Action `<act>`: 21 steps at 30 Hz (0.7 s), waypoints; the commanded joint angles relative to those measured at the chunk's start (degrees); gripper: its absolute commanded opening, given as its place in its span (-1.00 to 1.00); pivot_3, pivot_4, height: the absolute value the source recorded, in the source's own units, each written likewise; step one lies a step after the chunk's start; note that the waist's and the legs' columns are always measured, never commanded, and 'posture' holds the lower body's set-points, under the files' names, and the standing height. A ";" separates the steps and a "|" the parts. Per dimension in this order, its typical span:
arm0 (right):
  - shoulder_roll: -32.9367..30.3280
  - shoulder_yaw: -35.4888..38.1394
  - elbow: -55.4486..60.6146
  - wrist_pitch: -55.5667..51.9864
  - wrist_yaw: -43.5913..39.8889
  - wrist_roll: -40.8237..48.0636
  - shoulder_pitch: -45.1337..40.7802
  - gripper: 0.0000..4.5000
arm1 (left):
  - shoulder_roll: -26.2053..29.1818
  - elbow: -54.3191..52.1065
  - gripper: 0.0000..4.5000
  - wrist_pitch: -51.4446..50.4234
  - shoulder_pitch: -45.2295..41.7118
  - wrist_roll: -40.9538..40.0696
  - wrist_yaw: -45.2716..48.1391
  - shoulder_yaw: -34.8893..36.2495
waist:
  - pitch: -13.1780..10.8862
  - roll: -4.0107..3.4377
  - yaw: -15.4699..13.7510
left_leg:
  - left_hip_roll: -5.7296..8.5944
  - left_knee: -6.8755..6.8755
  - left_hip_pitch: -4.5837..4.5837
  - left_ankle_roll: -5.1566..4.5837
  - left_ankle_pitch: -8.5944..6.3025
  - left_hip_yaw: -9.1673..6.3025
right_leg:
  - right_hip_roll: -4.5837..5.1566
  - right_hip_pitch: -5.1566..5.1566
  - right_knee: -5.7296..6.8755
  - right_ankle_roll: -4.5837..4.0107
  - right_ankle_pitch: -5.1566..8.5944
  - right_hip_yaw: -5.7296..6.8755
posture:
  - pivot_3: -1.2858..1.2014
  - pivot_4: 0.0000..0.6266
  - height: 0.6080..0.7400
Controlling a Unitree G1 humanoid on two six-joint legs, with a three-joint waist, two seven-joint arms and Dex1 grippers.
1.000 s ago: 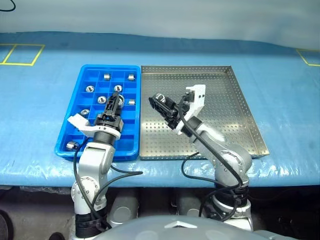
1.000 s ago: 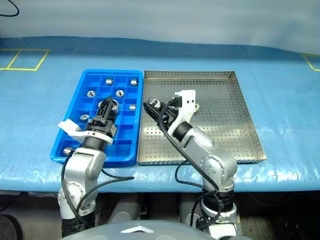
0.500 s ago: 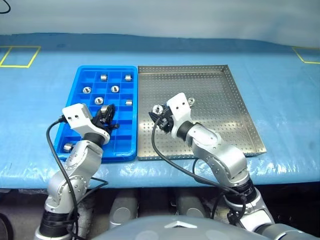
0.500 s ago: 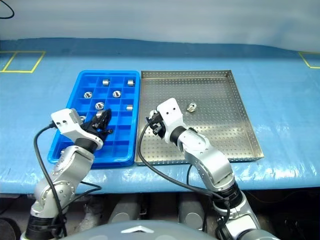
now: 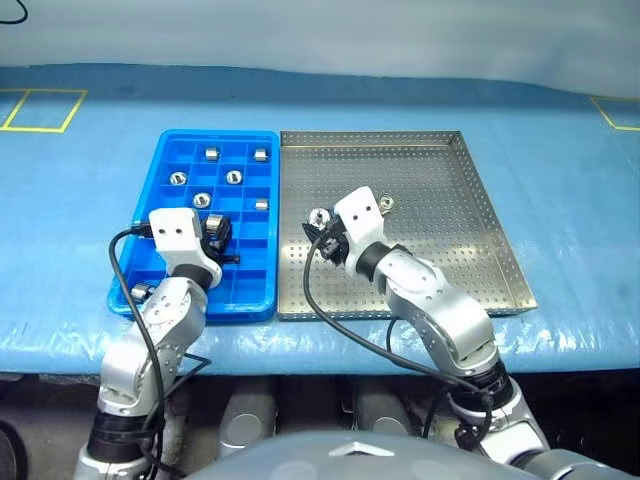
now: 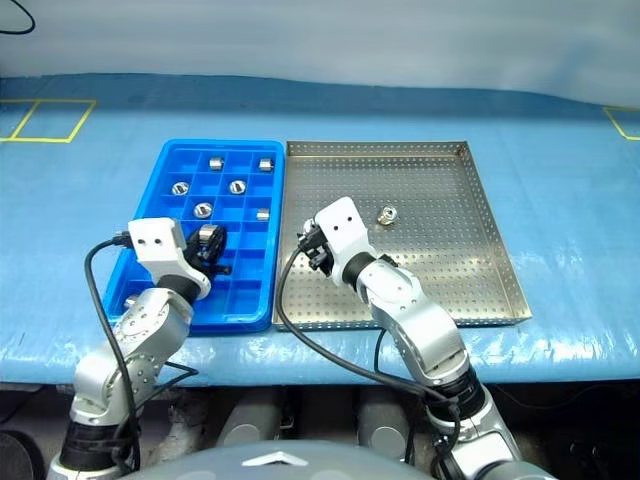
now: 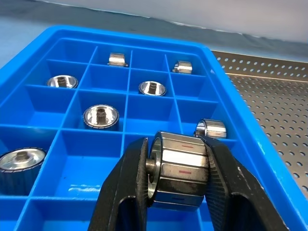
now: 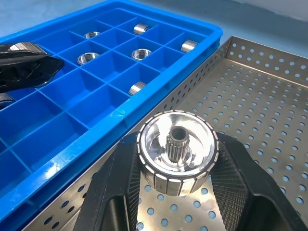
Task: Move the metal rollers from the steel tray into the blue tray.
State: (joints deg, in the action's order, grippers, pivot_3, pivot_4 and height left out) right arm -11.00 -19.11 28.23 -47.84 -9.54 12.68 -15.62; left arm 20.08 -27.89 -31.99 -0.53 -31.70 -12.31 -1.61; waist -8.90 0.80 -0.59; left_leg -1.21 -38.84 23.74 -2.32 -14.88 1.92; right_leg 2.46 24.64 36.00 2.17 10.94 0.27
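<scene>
The blue tray point(image 5: 215, 134) lies left of the steel tray point(image 5: 440, 240), edge to edge. Several metal rollers rest in the blue tray's compartments, such as one point(image 5: 234, 177) near the far end and one point(image 5: 140, 292) at the near left corner. My left gripper point(image 7: 177, 144) is shut on a roller point(image 7: 179, 171) above the blue tray's near-middle cells point(image 5: 218, 232). My right gripper point(image 8: 177, 144) is shut on another roller point(image 8: 177, 156) over the steel tray's left edge point(image 5: 319, 220). One loose roller point(image 5: 385, 204) lies on the steel tray's perforated floor.
Both trays sit on a table under a blue cloth point(image 5: 560, 180). Yellow tape marks show at the far left point(image 5: 40, 108) and far right point(image 5: 615, 112). Black cables point(image 5: 330, 315) hang from both wrists near the table's front edge.
Both wrists have rolled and both hands have sunk a little. The left hand has drawn toward the blue tray's near side. Each gripper has kept hold of its roller.
</scene>
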 commanded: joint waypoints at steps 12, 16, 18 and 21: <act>2.24 0.67 3.45 0.68 0.10 -1.57 1.08 -0.24 | -2.74 6.45 -0.45 -2.32 -6.42 10.16 4.28 2.20 | 0.01 0.01 1.39 | 0.01 0.00 -0.02 -0.03 -0.01 0.01 | -0.01 -0.02 0.02 0.01 -0.03 -0.02 | 0.02 -0.52 1.00; 2.21 0.81 3.39 0.69 -0.11 -1.73 0.91 -0.24 | -4.54 8.26 -0.45 -3.21 -6.75 11.49 4.68 2.53 | 0.01 0.01 1.30 | 0.01 -0.01 -0.01 -0.03 -0.01 0.00 | 0.00 -0.01 0.02 0.00 -0.04 -0.01 | 0.02 -0.52 1.00; 2.22 0.79 3.43 0.64 -0.14 -1.84 0.85 -0.24 | -5.01 8.97 -0.29 -3.40 -6.64 12.83 5.01 2.16 | 0.01 0.02 1.30 | 0.02 -0.01 -0.01 -0.03 -0.01 -0.01 | 0.00 -0.02 0.02 0.00 -0.04 -0.02 | 0.02 -0.52 1.00; 2.41 0.74 3.57 0.54 -0.24 -1.97 0.85 -0.24 | -6.05 9.36 0.10 -3.42 -6.57 13.93 5.45 2.28 | 0.01 0.02 1.30 | 0.02 -0.01 0.00 -0.03 -0.01 0.00 | 0.00 -0.02 0.02 0.00 -0.05 -0.02 | 0.02 -0.52 1.00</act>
State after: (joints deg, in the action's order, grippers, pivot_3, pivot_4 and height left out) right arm -8.99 -19.23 29.43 -48.02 -9.66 10.81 -14.29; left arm 14.63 -17.85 -35.74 -6.30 -18.79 -7.19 0.24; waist -8.89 0.82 0.70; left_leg -1.18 -38.85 23.73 -2.36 -14.89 1.92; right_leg 2.47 24.61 36.02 2.18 10.89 0.25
